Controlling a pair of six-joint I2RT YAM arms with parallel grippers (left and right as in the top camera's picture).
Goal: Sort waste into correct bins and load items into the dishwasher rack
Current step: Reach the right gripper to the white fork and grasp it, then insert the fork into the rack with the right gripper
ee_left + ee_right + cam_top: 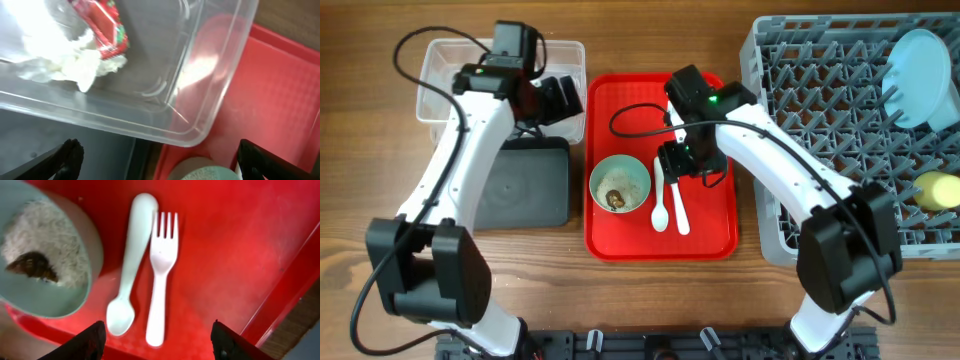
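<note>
The right tool (157, 341) hangs with its fingers wide apart over the white fork (161, 275) and spoon (131, 260), which lie side by side, apparently touching, on the red tray (240, 245) mid-bench. Closing here could catch both at once, or nudge the spoon into the pale green bowl (95, 255) just beside it and spill its rice crumbs (45, 240). The flat handles may slip from a shallow pinch. The left tool (162, 167), apart and empty, hovers by the clear tub (200, 75) at the far left corner, with the wrapper (102, 30) inside it.
</note>
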